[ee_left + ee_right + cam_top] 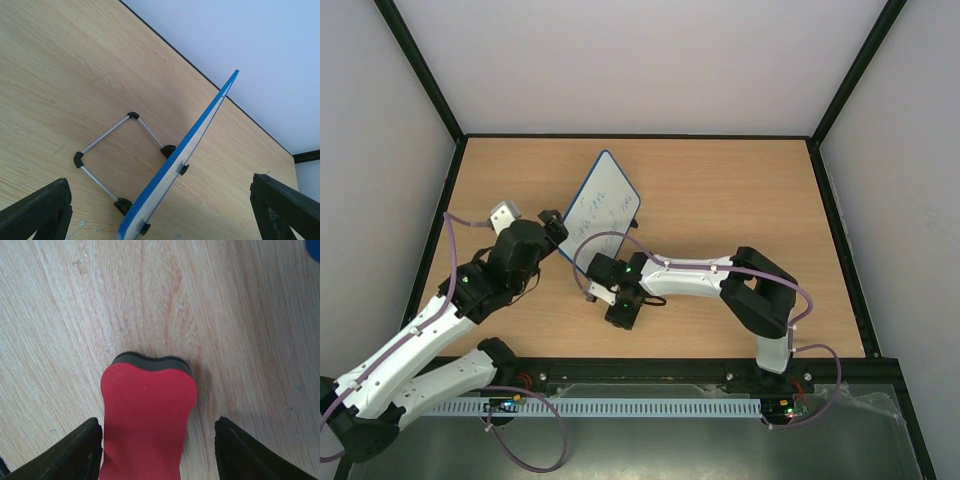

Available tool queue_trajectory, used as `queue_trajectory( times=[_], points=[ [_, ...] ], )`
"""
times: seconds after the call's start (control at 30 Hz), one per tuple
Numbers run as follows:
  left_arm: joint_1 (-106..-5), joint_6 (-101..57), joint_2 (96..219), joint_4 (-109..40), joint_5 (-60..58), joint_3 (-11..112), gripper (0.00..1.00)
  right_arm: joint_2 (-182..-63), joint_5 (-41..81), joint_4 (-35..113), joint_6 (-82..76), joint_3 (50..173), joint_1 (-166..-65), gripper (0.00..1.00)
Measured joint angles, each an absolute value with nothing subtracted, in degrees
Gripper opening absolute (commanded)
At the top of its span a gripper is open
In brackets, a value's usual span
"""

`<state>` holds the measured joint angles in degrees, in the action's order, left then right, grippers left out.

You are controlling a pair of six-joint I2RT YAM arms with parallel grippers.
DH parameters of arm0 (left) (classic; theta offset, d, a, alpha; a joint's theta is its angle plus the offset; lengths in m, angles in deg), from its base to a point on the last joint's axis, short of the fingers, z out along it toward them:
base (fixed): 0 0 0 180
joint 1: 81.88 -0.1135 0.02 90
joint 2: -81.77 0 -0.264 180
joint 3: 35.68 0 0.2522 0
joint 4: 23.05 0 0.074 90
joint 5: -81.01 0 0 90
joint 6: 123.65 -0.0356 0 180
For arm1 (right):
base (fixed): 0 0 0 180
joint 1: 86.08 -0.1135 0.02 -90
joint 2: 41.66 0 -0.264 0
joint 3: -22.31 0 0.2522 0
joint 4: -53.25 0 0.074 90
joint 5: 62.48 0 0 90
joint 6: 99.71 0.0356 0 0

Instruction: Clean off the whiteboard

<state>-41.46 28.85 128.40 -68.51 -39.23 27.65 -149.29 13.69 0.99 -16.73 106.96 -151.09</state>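
The whiteboard (603, 205) stands tilted on the table at centre left, with dark handwriting on its face. The left wrist view shows it edge-on, with its blue rim (190, 150) and its wire stand (107, 135) behind it. My left gripper (548, 228) is open at the board's lower left end; in its own view (159, 181) the board's edge lies between the spread fingers, touching neither. My right gripper (623, 312) is open and points down at the table below the board. In its own view (157, 422) a red eraser (147, 415) with a dark underside lies flat between the fingers, ungripped.
The wooden table (720, 200) is walled by white panels with black frame bars at the back and sides. A blue corner of the board (315, 247) shows at the top right of the right wrist view. Purple cables loop off both arms.
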Motion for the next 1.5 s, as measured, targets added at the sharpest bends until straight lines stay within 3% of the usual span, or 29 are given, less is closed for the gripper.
queue_trajectory(
  times=[0.3,1.0,1.23,1.5],
  points=[
    [-41.46,28.89,128.4,-67.59,-38.51,27.49,0.96,-151.02,13.17,0.05,-16.56,109.3,-151.16,0.44],
    [-41.76,28.15,128.4,-67.55,-38.38,27.51,0.96,-151.3,12.93,-0.87,-15.64,109.5,-151.24,0.43],
    [-43.29,25.0,129.78,-67.81,-38.38,29.79,0.95,-151.37,13.28,-0.98,-15.44,109.5,-151.26,0.24],
    [-48.54,17.9,134.22,-67.35,-35.52,37.37,0.95,-150.78,13.47,-0.92,-15.68,108.91,-150.52,0.19]
  ],
)
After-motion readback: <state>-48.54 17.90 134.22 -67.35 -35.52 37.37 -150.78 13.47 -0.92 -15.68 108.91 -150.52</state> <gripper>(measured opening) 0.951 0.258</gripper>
